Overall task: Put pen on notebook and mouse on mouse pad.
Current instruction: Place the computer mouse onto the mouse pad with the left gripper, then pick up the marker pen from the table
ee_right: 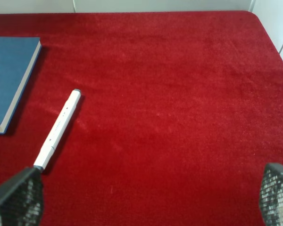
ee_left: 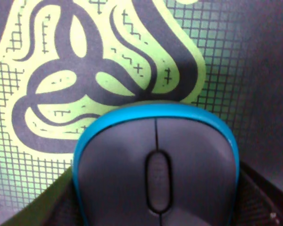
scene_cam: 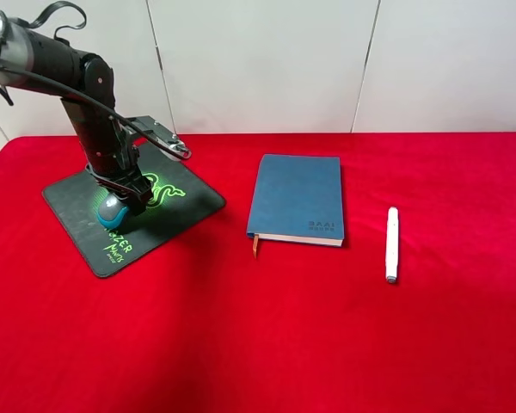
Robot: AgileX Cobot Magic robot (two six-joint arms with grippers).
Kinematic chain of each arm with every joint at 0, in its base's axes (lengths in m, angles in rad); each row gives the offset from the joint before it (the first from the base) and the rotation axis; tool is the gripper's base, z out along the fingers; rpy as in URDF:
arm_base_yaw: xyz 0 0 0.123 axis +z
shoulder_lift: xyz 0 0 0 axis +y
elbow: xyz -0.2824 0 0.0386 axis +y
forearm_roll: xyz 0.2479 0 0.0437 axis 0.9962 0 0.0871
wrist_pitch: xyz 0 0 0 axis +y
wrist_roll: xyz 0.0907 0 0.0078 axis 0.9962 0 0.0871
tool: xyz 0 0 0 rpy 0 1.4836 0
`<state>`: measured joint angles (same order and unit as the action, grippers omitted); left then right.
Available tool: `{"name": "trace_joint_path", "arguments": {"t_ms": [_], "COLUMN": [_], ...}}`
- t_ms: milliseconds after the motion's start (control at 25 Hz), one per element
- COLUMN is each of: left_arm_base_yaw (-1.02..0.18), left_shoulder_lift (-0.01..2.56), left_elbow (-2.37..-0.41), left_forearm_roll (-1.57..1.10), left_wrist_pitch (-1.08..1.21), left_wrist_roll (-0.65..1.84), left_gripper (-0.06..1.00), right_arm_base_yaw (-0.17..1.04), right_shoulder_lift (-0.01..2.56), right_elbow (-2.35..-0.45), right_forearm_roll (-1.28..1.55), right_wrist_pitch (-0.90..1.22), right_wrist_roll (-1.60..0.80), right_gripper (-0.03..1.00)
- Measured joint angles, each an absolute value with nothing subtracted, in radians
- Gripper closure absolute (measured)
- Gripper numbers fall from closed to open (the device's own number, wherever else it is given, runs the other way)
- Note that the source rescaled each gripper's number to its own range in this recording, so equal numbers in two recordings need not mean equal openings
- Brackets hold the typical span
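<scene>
The mouse (scene_cam: 112,210), dark grey with blue sides, rests on the black mouse pad (scene_cam: 189,200) over its green logo. My left gripper (scene_cam: 120,196) reaches down onto it. In the left wrist view the mouse (ee_left: 155,160) fills the space between the dark fingers (ee_left: 262,197) of the left gripper (ee_left: 155,209), which is shut on it. The blue notebook (scene_cam: 298,198) lies mid-table. To its right the white pen (scene_cam: 391,243) lies on the cloth. My right gripper (ee_right: 146,207) hangs open above the cloth well short of the pen (ee_right: 58,128) and the notebook (ee_right: 9,75).
A red cloth (scene_cam: 267,335) covers the whole table, and a white wall stands behind it. The table's far right corner (ee_right: 252,14) shows in the right wrist view. The orange ribbon (scene_cam: 255,245) sticks out of the notebook's near edge.
</scene>
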<state>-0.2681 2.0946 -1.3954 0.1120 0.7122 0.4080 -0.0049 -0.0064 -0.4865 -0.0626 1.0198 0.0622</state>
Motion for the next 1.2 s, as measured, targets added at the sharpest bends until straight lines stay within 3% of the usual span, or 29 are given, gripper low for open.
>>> {"name": "trace_joint_path", "arguments": {"t_ms": [40, 120, 200, 280, 600, 1200], "left_arm_base_yaw": [-0.268, -0.268, -0.268, -0.268, -0.268, -0.267], "left_shoulder_lift": [2.095, 2.095, 2.095, 2.095, 2.052, 1.761], "left_elbow": [-1.395, -1.395, -1.397, -1.397, -1.401, -1.409], "left_forearm_roll": [0.112, 0.112, 0.112, 0.112, 0.107, 0.006], "left_wrist_pitch": [0.71, 0.704, 0.7, 0.699, 0.759, 1.113], "left_wrist_roll": [0.408, 0.409, 0.415, 0.416, 0.41, 0.317], "left_gripper": [0.74, 0.29, 0.09, 0.0, -0.05, -0.05], "right_arm_base_yaw": [-0.005, -0.005, -0.005, -0.005, -0.005, -0.005], "right_shoulder_lift": [-0.006, -0.006, -0.006, -0.006, -0.006, -0.006], "right_elbow": [-0.487, -0.487, -0.487, -0.487, -0.487, -0.487], "right_forearm_roll": [-0.063, -0.063, -0.063, -0.063, -0.063, -0.063], "right_wrist_pitch": [1.02, 1.02, 1.02, 1.02, 1.02, 1.02], "right_wrist_roll": [0.062, 0.062, 0.062, 0.062, 0.062, 0.062], "right_gripper": [-0.03, -0.03, -0.03, -0.03, -0.03, -0.03]}}
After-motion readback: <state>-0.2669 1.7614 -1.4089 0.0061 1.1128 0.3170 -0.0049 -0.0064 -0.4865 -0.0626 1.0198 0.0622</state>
